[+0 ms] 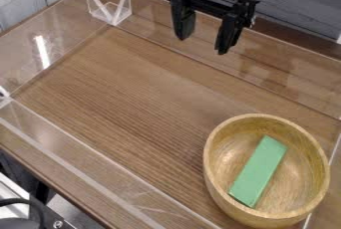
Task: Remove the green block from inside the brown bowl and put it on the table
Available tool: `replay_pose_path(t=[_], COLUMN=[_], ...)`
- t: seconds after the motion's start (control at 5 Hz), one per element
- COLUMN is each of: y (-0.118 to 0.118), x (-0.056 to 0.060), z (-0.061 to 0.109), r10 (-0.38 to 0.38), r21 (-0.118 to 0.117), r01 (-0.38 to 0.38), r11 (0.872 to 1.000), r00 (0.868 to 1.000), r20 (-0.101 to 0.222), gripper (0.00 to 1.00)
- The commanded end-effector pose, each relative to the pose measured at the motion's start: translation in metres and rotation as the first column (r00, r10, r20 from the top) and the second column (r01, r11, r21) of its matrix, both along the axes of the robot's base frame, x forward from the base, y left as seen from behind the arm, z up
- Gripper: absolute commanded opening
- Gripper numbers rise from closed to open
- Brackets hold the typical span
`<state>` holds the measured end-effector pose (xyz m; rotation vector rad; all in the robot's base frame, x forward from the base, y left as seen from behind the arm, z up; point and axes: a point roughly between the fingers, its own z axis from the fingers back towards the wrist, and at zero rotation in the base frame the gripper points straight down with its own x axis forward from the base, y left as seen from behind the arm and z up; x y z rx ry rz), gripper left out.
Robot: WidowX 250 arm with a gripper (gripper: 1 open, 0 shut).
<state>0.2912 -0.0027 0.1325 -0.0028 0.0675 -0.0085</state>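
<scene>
A clear plastic stand (111, 10) — beyond the brown bowl, well apart from it; black cables (19, 211) — across the tabletop from the bowl, at the near corner.

Likely robotics lab, cables beside table (140, 89), clear plastic walls (43, 52)

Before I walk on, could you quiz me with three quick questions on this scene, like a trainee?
1. What colour is the block?
2. True or false: the block lies inside the bowl.
3. Fill in the blank: the black pincer hangs over the ____, away from the bowl.

Key: 1. green; 2. true; 3. table
</scene>
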Motion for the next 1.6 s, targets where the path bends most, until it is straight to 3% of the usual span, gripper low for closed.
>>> replay_pose_path(t=[0.0,0.2,0.4,0.6,0.8,1.4], y=[-0.024,-0.06,-0.098,-0.121,-0.129,-0.119], x=[-0.011,-0.031,-0.045,-0.052,-0.052,-0.047], z=[-0.007,-0.018,-0.026,-0.041,-0.05,-0.068], r10=[-0.007,-0.025,-0.04,-0.048,-0.037,-0.042], r21=[-0.01,-0.025,-0.026,-0.025,-0.031,-0.052], r01=[0.007,0.024,0.04,0.049,0.039,0.046], r11=[1.0,0.999,0.999,0.999,0.999,0.998], r00=[1.0,0.999,0.999,0.998,0.997,0.995], r20=[-0.012,-0.03,0.0,0.034,0.067,0.091], gripper=[1.0,1.0,1.0,1.0,1.0,1.0])
